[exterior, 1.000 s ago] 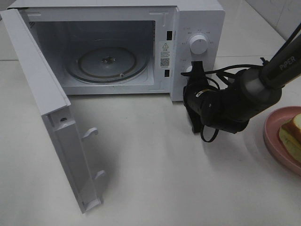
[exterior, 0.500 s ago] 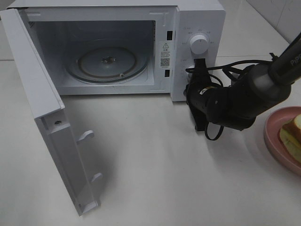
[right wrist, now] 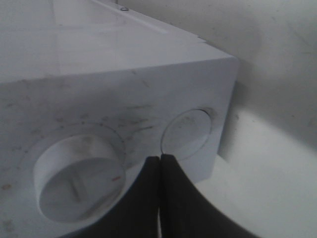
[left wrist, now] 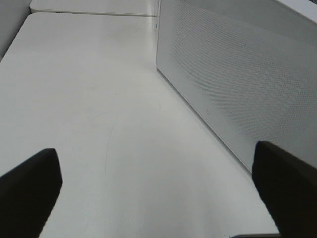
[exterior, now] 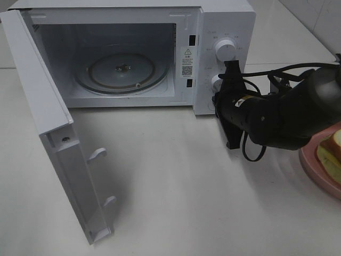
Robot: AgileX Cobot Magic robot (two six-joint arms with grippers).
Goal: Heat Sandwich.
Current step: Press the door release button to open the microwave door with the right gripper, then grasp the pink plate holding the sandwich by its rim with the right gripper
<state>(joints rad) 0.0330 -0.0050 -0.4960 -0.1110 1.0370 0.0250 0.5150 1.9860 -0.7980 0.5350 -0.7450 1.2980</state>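
Right hand (right wrist: 159,161) black, pinched closed by round white knob (right wrist: 74,191); left hand (left wrist: 156,166) spread wide

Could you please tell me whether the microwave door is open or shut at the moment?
Open: the door stands wide to the left, exposing the bare glass turntable.

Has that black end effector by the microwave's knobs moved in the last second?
Yes. The right end effector has shifted rightward, away from the microwave front and towards the pink plate.
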